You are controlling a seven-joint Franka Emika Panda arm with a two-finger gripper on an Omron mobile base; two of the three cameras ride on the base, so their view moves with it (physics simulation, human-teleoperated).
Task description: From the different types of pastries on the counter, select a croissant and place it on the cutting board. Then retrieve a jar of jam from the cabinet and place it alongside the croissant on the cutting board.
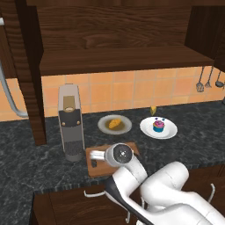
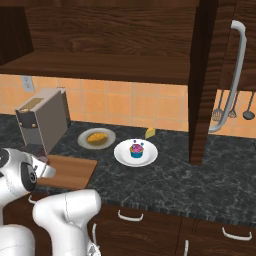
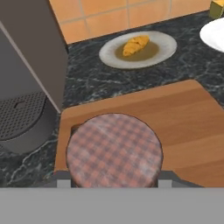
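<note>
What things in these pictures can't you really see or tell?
- The jar of jam: in the hand view its checked lid hides its sides, so its grip and whether it touches the cutting board can't be told.
- The gripper's fingertips: hidden beside the jar.
- The cutting board's middle: covered by the arm in the left base view.
- The small yellow thing by the wall: too small to name.
- The croissant on its plate: too small for detail in the two base views, though clear in the hand view.

Pretty clearly a home kitchen: dark marbled stone surface (image 1: 26,162), orange tiled backsplash (image 1: 118,90), dark wood wall cabinet (image 1: 114,35), tall grey coffee machine (image 1: 70,121), hanging metal utensils (image 2: 232,107).
</note>
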